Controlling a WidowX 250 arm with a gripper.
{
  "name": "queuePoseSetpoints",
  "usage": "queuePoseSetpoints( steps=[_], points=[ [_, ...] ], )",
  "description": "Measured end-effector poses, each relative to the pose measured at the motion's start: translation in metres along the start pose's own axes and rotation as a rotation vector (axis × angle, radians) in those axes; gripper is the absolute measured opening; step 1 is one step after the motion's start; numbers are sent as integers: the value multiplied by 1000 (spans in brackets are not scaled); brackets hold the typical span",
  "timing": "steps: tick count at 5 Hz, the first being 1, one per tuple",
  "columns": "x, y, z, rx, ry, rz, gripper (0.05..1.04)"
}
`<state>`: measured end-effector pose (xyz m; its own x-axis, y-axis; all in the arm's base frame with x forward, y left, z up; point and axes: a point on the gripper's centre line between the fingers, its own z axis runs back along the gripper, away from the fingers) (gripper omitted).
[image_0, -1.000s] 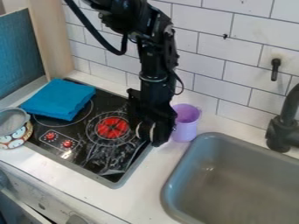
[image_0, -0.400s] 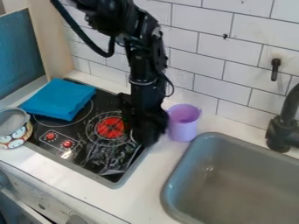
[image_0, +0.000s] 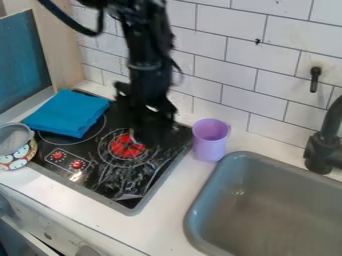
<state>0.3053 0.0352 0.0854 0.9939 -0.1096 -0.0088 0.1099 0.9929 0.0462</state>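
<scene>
your hand (image_0: 149, 139) is hanging over the stove (image_0: 100, 176); i cannot tell whether it is open or holding anything. the purple cup (image_0: 210, 145) is standing on the worktop (image_0: 172, 201), beside the sink (image_0: 267, 205). you are probably best keeping movements slow, leaving the cup clearance.

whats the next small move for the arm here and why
Probably a small lift straight up. The gripper hangs low over the stove, close to the red burner, with the purple cup on the counter to its right in the picture. I can't tell whether it holds anything, so a little height might show that before any sideways move.
</scene>
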Motion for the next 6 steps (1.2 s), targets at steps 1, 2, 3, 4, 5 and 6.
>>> queuePoseSetpoints(
  steps=[1,2,3,4,5,6],
  points=[
    [5,40,12,24,-23,22,647],
    [7,70,2,30,9,1,647],
    [17,86,1,45,0,-26,647],
    [17,97,-9,45,19,-28,647],
    [28,101,-18,42,19,-47,647],
    [37,103,-29,29,29,-60,647]
  ],
)
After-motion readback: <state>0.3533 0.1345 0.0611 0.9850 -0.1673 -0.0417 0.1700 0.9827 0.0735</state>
